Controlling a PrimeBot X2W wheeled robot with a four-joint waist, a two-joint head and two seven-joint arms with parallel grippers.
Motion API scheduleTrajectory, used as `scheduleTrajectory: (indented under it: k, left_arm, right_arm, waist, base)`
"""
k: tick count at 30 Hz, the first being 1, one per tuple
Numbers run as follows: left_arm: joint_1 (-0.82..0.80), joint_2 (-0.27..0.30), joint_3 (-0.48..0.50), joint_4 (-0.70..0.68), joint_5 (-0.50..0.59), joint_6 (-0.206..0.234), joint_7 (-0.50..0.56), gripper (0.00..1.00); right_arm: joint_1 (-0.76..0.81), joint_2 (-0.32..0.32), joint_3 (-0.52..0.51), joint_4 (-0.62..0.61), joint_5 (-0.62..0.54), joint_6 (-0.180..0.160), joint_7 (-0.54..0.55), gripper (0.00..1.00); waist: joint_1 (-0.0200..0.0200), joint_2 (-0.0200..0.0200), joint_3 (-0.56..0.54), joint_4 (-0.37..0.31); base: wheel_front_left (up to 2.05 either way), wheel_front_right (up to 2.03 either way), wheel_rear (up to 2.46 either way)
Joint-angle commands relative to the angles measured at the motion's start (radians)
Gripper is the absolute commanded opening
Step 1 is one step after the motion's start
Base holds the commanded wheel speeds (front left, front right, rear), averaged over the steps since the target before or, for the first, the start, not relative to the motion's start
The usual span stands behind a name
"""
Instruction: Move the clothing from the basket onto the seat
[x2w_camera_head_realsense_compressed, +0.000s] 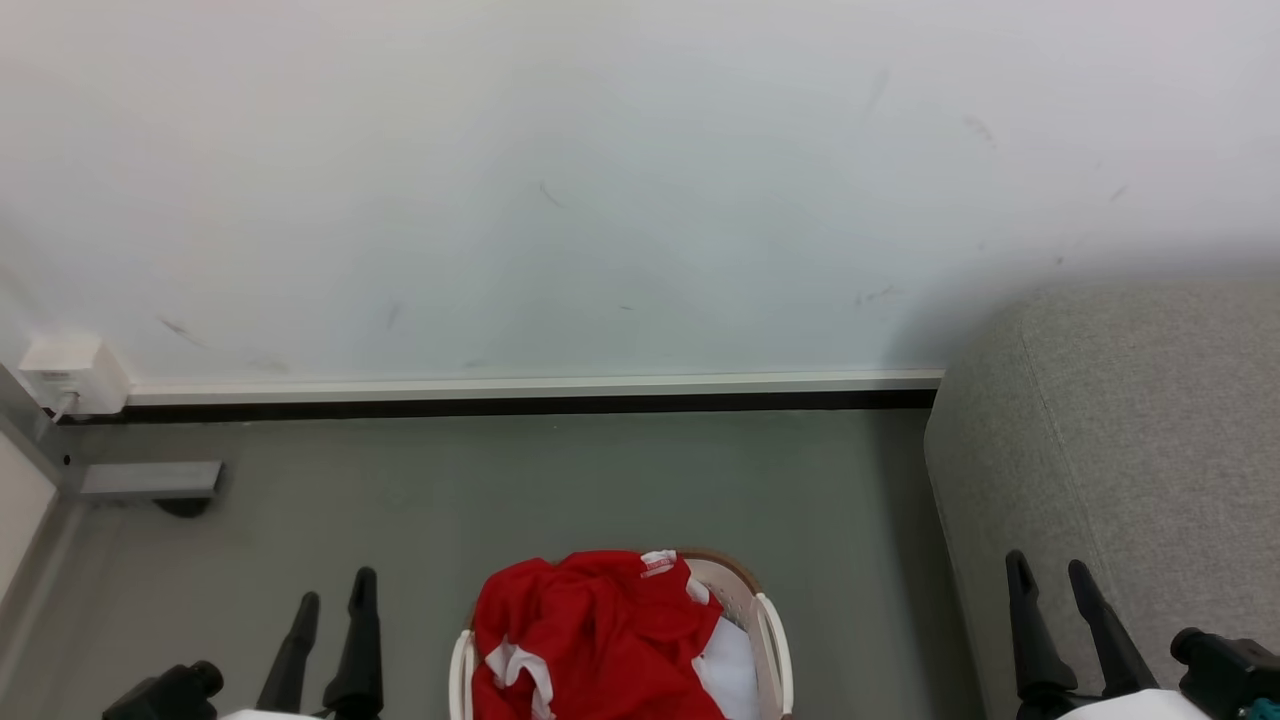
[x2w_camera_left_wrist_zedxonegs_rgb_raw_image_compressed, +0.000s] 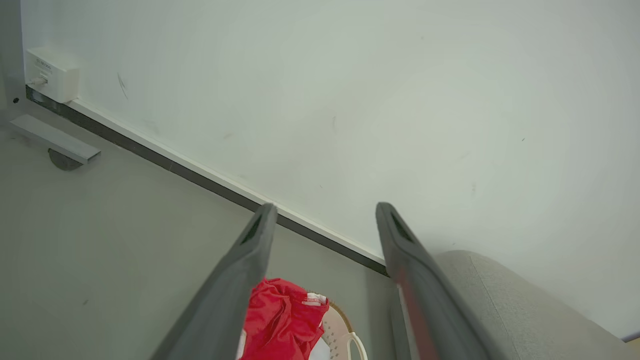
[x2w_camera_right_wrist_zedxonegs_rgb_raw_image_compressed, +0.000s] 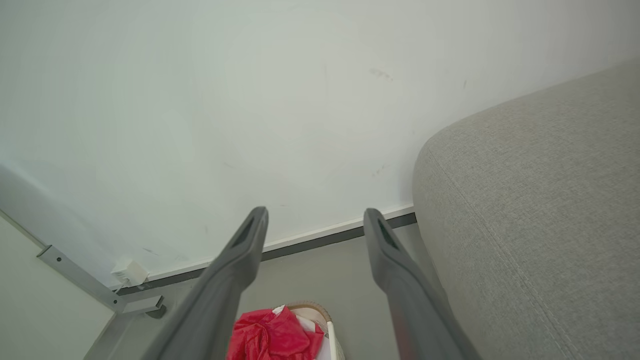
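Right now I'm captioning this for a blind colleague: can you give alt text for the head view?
Red clothing with white trim heaps in a white laundry basket on the grey floor at bottom centre. A light grey seat stands to its right. The left gripper and right gripper, both open, flank the basket.

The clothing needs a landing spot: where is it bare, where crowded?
The grey seat is bare, from the wall to the right pincer. The floor between baseboard and basket is bare. The basket is crowded with red clothing.
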Motion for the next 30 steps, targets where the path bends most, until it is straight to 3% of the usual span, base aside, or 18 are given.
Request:
scheduleTrajectory:
  k: [1,30]
  left_arm:
    - [0.003,0.016,-0.003,-0.016,0.048,0.004,-0.015,1.00]
    - [0.039,0.056,-0.005,-0.019,0.329,0.019,-0.086,1.00]
  right_arm:
    - [-0.008,-0.011,0.004,-0.006,-0.041,-0.001,-0.012,1.00]
    - [0.009,-0.015,-0.004,0.009,-0.304,-0.001,-0.083,1.00]
  waist:
    - [0.0000,0.0000,0.000,0.000]
    - [0.0000,0.0000,0.005,-0.005]
  base:
    - [0.00,0.00,0.00]
    - [0.00,0.00,0.00]
